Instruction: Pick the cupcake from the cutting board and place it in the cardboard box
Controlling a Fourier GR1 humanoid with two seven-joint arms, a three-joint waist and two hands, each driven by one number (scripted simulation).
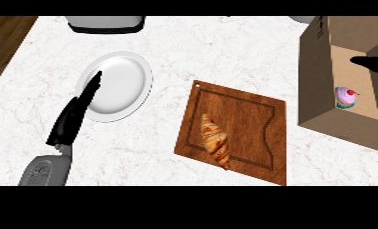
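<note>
The cupcake (344, 98), pink frosting with a red cherry on top, stands upright inside the cardboard box (319, 73) at the right edge. Only a small black part of my right hand (366, 62) shows, at the right border over the box. It is above and a little right of the cupcake, apart from it, with its fingers straight and nothing in them. The wooden cutting board (251, 118) lies in the middle with a croissant (215, 140) on its left part. My left hand (74, 115) rests at the left, fingers straight, its tips over a white plate (125, 80).
A grey and black appliance (105, 24) stands at the back left. A wooden floor shows past the counter's edge at the far left. A pale round object (301, 19) peeks in behind the box.
</note>
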